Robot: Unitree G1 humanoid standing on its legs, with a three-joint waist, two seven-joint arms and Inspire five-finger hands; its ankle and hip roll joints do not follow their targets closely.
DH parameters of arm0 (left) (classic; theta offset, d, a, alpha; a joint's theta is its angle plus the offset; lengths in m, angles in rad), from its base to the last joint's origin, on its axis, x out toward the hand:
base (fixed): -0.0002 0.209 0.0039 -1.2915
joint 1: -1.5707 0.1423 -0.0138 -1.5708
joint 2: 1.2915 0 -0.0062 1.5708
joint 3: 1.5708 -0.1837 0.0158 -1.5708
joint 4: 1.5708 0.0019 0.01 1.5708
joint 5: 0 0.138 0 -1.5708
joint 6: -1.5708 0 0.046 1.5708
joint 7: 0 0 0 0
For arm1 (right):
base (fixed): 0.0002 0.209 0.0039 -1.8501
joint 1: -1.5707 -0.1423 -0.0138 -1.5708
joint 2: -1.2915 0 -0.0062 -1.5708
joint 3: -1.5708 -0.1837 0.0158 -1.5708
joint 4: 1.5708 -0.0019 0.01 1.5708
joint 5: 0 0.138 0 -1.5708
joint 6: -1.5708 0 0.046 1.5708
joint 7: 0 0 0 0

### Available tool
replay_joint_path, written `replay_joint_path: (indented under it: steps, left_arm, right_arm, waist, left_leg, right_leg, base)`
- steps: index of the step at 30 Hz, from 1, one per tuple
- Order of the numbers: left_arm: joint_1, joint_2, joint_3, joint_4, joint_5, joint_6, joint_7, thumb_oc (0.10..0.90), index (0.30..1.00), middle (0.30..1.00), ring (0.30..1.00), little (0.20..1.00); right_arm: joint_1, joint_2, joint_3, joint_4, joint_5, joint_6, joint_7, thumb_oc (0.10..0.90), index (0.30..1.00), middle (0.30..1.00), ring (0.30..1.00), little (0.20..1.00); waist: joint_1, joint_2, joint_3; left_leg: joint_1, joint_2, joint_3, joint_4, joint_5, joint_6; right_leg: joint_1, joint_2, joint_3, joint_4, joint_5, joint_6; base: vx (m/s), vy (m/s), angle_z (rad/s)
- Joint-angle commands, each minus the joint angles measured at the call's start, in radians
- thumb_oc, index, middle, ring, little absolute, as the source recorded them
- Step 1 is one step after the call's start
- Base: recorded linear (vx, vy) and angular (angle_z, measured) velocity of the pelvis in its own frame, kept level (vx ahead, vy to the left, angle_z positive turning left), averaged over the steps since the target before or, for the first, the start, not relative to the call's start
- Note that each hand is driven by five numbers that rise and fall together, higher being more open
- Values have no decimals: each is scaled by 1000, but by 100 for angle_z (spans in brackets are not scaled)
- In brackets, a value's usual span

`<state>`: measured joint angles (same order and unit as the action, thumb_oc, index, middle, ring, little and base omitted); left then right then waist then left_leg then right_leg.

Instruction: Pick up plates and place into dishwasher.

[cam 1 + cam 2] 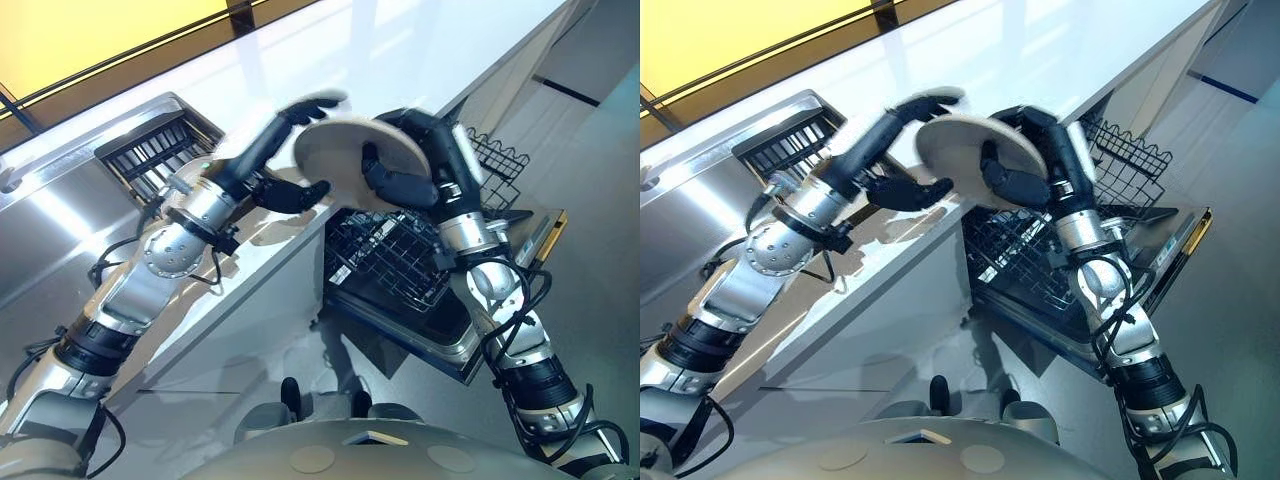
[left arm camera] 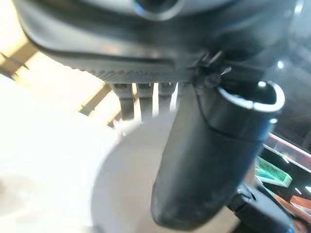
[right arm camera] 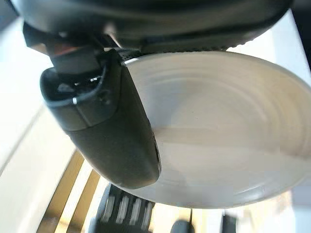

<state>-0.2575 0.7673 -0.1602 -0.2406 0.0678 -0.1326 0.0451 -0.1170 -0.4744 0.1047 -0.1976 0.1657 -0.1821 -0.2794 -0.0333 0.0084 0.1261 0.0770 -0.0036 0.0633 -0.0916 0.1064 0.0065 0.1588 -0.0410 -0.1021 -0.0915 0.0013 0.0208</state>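
Observation:
A round beige plate [image 1: 350,150] hangs tilted in the air past the white counter's [image 1: 380,50] edge, above the open dishwasher's lower rack [image 1: 385,265]. My right hand [image 1: 440,160] is shut on the plate's right side, thumb over its near face and fingers behind it. My left hand [image 1: 255,165] reaches in from the left and looks open. Its fingers spread over the plate's top rim and its thumb [image 2: 204,160] lies below the plate [image 2: 121,189].
The dishwasher door [image 1: 505,275] lies folded down at the right, with a black wire basket [image 1: 497,160] pulled out above it. A steel sink with a dark grid [image 1: 155,150] sits in the counter at the far left. Grey floor spreads below.

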Motion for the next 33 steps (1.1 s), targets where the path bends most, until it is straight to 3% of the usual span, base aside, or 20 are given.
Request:
replay_joint_path:
  steps: [1,4,10,12,17,25,29,33]
  left_arm:
    - [-16,94,221,89,-29,-40,128,800,900,900,900,900]
    - [47,128,299,142,-54,-51,133,800,900,900,900,900]
    - [152,105,416,174,-114,-61,93,800,900,900,900,900]
    - [165,96,427,193,-105,-54,93,800,900,900,900,900]
    - [147,129,414,241,-134,-44,78,800,900,900,900,900]
    - [41,168,321,260,-204,-31,57,800,900,900,900,900]
    - [-31,170,257,268,-226,-18,52,800,900,900,900,900]
    - [-73,188,211,272,-237,-6,27,800,900,900,900,900]
  right_arm:
    - [-28,-91,-187,-17,-159,-161,-234,100,300,300,300,200]
    - [-4,-124,-249,28,-204,-143,-295,100,300,300,300,200]
    - [67,-92,-287,136,-96,-72,-206,100,300,300,300,200]
    - [79,-65,-254,195,-137,-32,-178,100,300,300,300,200]
    - [60,-80,-186,379,-194,28,-184,100,300,300,300,200]
    - [-84,-157,-72,715,-126,99,-175,100,300,300,300,200]
    - [-191,-177,2,840,-131,171,-198,100,300,300,300,200]
    - [-306,-190,82,927,-159,300,-207,100,300,300,300,200]
  waist:
    - [18,11,-97]
    - [26,13,-101]
    - [34,12,-101]
    - [38,12,-100]
    - [50,13,-99]
    - [101,22,-82]
    - [126,29,-71]
    - [153,36,-59]
  left_leg:
    - [34,-18,11,4,-90,-6]
    - [32,-18,6,4,-87,-7]
    - [29,-22,-15,4,-81,-4]
    - [31,-24,-21,4,-81,-3]
    - [35,-27,-30,4,-82,-6]
    - [45,-33,-69,4,-81,-10]
    - [51,-38,-98,4,-79,-12]
    - [52,-41,-129,4,-74,-14]
  right_leg:
    - [-22,6,-18,14,24,55]
    - [-21,5,-22,15,22,56]
    - [-22,-1,-36,27,15,54]
    - [-20,-5,-43,32,11,53]
    - [-14,-9,-57,34,8,53]
    - [-3,-16,-91,61,-8,45]
    - [7,-20,-108,78,-20,38]
    - [16,-25,-128,94,-34,31]
  base:
    - [0,0,0]
    - [21,-1,3]
    - [29,-2,7]
    - [36,-3,11]
    - [41,-13,13]
    - [69,-45,18]
    - [53,-26,27]
    - [36,-33,24]
